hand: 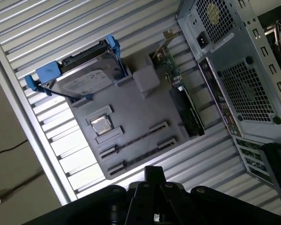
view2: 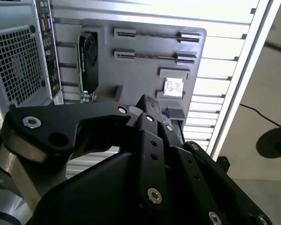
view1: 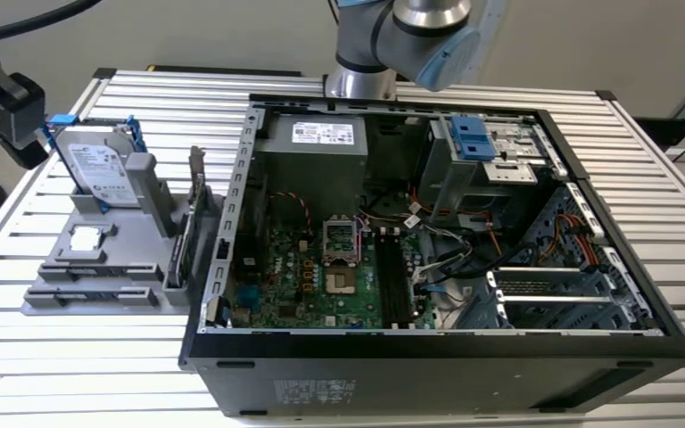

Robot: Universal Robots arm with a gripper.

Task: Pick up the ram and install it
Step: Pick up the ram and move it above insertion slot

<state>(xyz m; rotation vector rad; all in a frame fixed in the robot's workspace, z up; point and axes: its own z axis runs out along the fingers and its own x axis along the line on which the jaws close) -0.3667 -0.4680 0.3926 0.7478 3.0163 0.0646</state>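
Observation:
My gripper [view1: 21, 147] hangs at the exterior view's far left, above and beside the grey parts holder [view1: 104, 245]. Its black fingers [view2: 147, 108] [hand: 153, 172] stand together in both wrist views with nothing between them, pointing toward the holder [hand: 131, 112] from a distance. The holder's two long slots [view2: 152, 35] [hand: 136, 139] appear as thin dark lines between end clips. The ram sticks stand in them. The motherboard's long dark slots [view1: 395, 278] lie inside the open computer case [view1: 438, 343].
On the holder stand a silver hard drive with blue rails [view1: 99, 160] [hand: 82, 79], an upright card with a metal bracket [view1: 197, 209] [hand: 185, 108] and a small square chip [view1: 85, 237] [hand: 102, 123]. The case wall [view1: 229, 232] rises right beside the holder. The slatted table [view1: 81, 366] surrounds both.

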